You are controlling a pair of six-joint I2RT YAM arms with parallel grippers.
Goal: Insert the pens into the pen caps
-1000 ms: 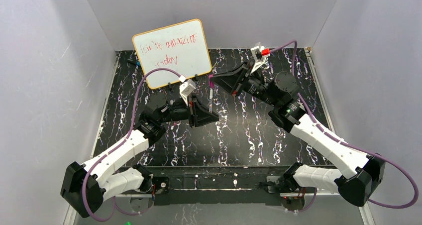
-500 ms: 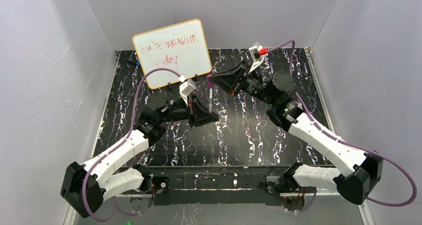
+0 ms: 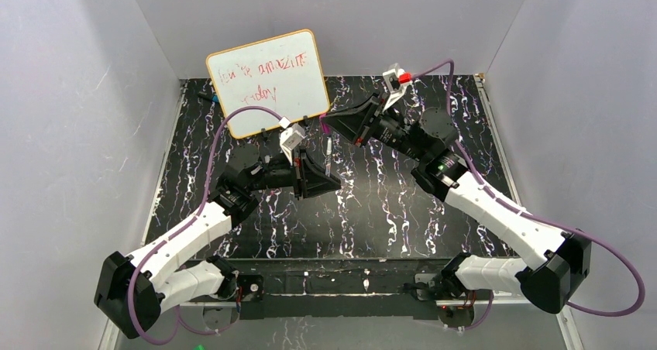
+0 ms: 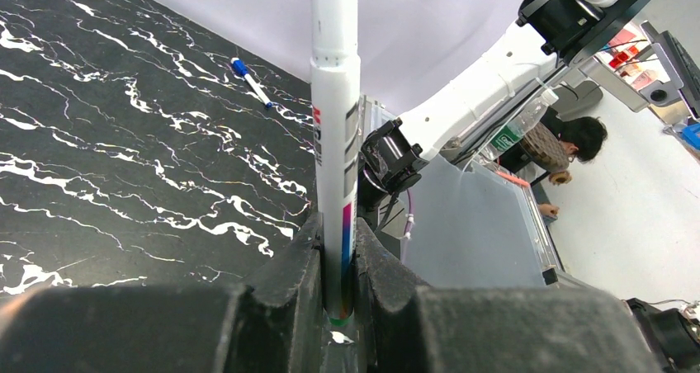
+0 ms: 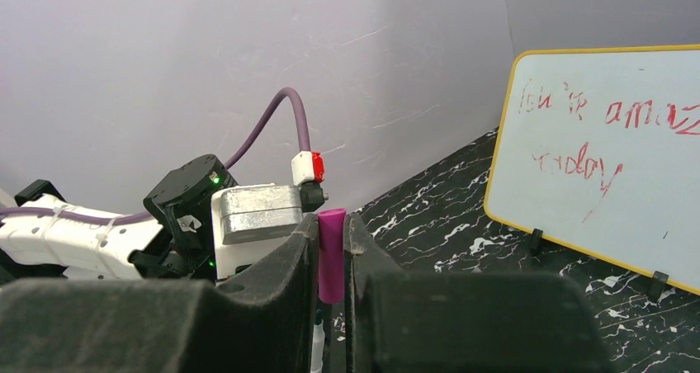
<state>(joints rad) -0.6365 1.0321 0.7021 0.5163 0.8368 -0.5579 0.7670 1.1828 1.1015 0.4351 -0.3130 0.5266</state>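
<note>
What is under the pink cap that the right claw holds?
The top of the white pen, which the left claw holds, shows below the cap. The fingers of the right claw hide the rest of the pen.

In the left wrist view the white pen (image 4: 334,101) runs off the top edge, so its upper end is unseen. Its lower end is buried between the fingers of the left gripper (image 4: 337,241). The magenta cap (image 5: 332,262) is half sunk inside the right gripper (image 5: 332,224). The whiteboard (image 5: 603,150) is cut by the right edge, its red scrawl only partly legible.
</note>
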